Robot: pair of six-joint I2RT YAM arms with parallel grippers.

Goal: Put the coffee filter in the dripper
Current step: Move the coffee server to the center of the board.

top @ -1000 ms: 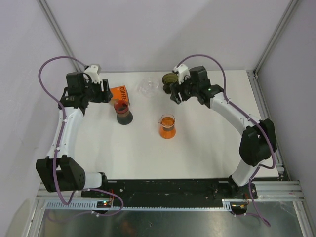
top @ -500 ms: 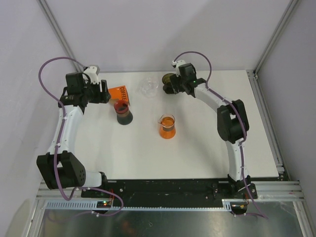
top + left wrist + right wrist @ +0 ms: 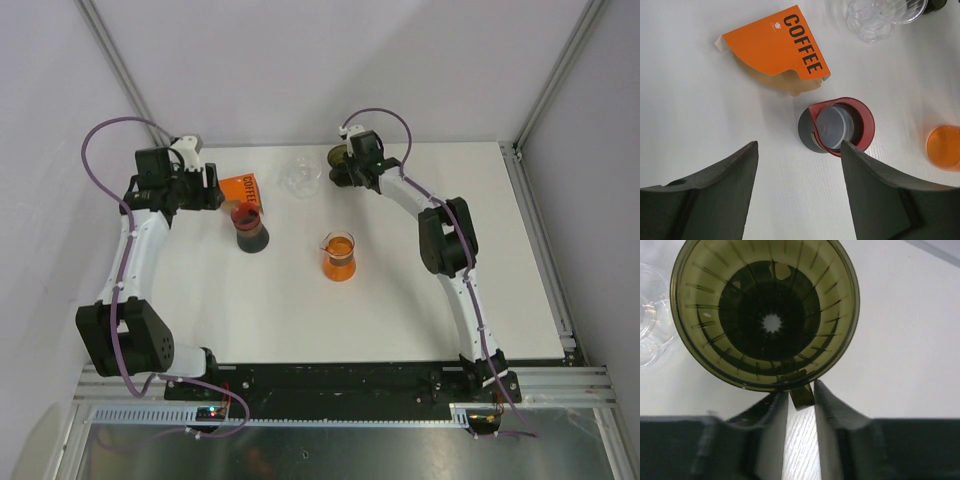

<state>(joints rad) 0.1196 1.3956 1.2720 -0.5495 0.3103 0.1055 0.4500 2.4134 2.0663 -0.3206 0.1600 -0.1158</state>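
Two spread fingers of the left gripper (image 3: 799, 150) hang empty above the table (image 3: 690, 125), just short of the orange COFFEE sleeve (image 3: 777, 50) where the coffee filter (image 3: 790, 89) lies, its pale paper edge peeping out beneath. That paper looks feather-light, limp and easily creased, so I would nip the exposed rim gently rather than the slick card. Well to the right, the right gripper (image 3: 801, 390) is clamped on the handle tab (image 3: 801, 397) of the olive dripper (image 3: 805, 290), a stiff, probably brittle cone.
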